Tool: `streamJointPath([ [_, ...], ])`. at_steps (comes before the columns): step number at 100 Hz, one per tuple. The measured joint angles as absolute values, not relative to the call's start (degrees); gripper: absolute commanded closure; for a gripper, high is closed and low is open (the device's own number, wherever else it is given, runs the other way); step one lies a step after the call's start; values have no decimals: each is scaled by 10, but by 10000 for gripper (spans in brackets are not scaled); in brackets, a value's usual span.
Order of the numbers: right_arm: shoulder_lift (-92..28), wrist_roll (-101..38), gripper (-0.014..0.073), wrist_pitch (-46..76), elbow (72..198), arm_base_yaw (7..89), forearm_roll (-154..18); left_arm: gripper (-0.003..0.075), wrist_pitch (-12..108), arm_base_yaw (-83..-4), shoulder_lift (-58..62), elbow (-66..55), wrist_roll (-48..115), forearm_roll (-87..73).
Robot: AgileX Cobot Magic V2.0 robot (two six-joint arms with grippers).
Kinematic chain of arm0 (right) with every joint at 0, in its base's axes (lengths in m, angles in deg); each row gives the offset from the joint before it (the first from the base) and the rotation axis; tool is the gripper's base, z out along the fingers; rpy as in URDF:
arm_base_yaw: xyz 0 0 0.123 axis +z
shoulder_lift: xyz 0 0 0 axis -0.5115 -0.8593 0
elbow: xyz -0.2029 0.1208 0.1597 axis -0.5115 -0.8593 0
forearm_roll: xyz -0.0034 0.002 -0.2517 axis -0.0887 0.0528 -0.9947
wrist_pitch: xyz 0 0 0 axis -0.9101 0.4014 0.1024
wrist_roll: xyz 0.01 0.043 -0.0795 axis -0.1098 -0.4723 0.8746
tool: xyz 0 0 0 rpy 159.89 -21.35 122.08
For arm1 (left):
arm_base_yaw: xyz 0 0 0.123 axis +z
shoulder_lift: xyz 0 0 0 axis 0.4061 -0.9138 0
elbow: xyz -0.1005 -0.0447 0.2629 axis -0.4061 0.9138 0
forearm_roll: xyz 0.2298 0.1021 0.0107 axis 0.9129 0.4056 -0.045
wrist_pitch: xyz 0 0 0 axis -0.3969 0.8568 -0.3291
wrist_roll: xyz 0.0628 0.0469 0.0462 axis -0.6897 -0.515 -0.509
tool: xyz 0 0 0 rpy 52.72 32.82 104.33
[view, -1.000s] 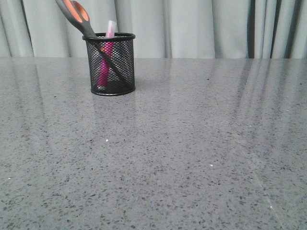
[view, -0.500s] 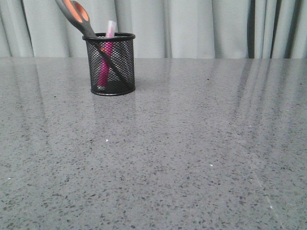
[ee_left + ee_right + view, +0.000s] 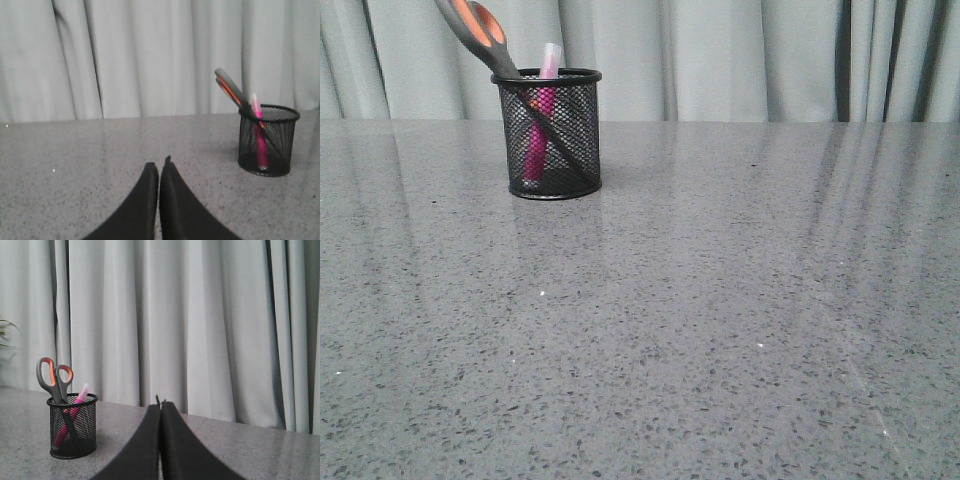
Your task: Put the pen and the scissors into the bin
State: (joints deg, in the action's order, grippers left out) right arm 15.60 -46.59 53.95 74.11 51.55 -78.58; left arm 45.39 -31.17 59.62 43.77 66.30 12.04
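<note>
The black mesh bin (image 3: 555,135) stands upright at the back left of the grey table (image 3: 700,300). Inside it the pink pen (image 3: 540,125) leans with its whitish cap above the rim. The scissors (image 3: 480,35) also stand in the bin, blades down, handles sticking out up and to the left. In the left wrist view the bin (image 3: 267,140), pen (image 3: 259,135) and scissors (image 3: 231,90) lie well away from my left gripper (image 3: 159,167), which is shut and empty. The right wrist view shows the bin (image 3: 72,426), pen (image 3: 75,412) and scissors (image 3: 54,380) off to one side of my shut, empty right gripper (image 3: 160,407).
Pale grey curtains (image 3: 720,60) hang behind the table's far edge. A plant leaf (image 3: 6,327) shows at the border of the right wrist view. Neither arm appears in the front view.
</note>
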Motion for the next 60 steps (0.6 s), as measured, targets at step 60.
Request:
streamJointPath([
  [60,156,-465,669,540,741,516,-786,742,410,-312,596,520,705,134],
])
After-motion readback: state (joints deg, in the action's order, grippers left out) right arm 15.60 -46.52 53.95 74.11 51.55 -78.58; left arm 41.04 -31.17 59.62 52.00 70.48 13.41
